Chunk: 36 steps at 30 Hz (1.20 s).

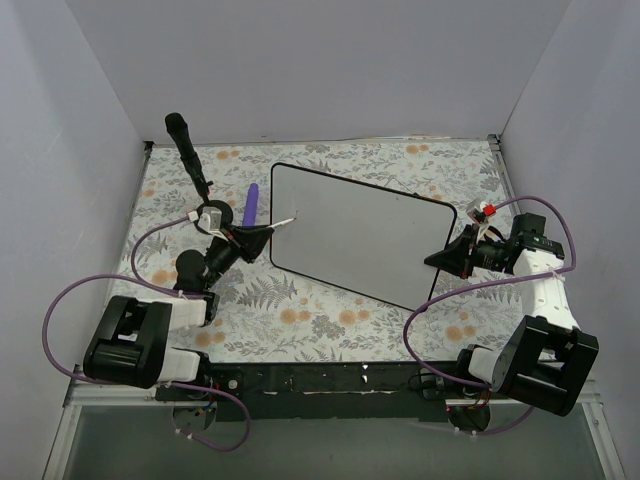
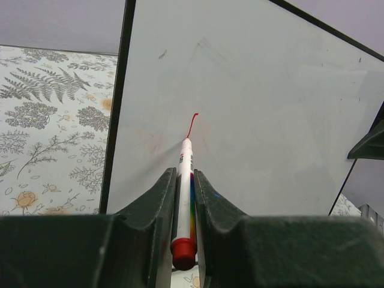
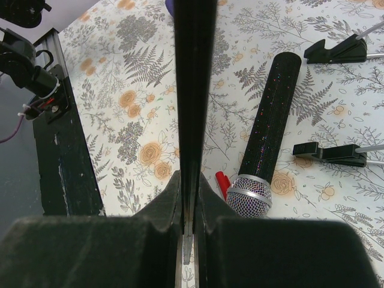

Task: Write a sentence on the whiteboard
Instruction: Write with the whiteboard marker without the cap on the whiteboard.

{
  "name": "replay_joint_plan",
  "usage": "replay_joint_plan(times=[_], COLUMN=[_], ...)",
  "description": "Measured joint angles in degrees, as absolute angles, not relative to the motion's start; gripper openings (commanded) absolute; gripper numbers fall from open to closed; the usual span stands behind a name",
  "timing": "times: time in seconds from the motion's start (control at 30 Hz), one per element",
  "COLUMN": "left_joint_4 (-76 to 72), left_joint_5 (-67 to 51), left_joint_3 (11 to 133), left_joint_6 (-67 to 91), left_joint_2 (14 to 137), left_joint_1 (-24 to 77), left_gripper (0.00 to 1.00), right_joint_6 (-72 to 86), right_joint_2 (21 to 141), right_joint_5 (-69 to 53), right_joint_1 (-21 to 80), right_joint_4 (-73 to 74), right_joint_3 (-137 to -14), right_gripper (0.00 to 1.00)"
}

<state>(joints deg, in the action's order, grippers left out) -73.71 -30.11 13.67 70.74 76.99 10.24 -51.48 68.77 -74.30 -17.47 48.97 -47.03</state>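
Entry: the whiteboard (image 1: 370, 235) is held up mid-table above the floral cloth (image 1: 300, 320), skewed to the table edge. My left gripper (image 2: 185, 178) is at its 9 o'clock edge. Its jaws pinch a marker (image 2: 185, 159), and the tip touches the whiteboard. The sentence (image 2: 192, 123) is only one short, hooked red stroke at 12 o'clock from the tip. My right gripper (image 3: 189, 186) is at the 3 o'clock edge, jaws clamped on the whiteboard's rim. A microphone (image 1: 188, 150) lies beneath the whiteboard.
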Motion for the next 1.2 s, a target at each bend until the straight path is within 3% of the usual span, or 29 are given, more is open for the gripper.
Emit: replay_joint_plan(times=[0.9,1.2], left_joint_4=[-69.6,-69.0], left_joint_5=[-28.3,-28.7], left_joint_3=[10.4,15.6], left_joint_6=[71.4,71.3], left_joint_2=[66.3,71.4], left_joint_1=[10.9,10.8], left_gripper=[0.00,0.00], right_joint_6=[-52.2,-52.4], right_joint_2=[68.8,68.8], right_joint_5=[-74.1,-74.1], right_joint_1=[-17.0,-16.8], right_joint_4=[49.2,49.2], right_joint_3=[-47.0,-47.0], right_gripper=[0.01,0.01])
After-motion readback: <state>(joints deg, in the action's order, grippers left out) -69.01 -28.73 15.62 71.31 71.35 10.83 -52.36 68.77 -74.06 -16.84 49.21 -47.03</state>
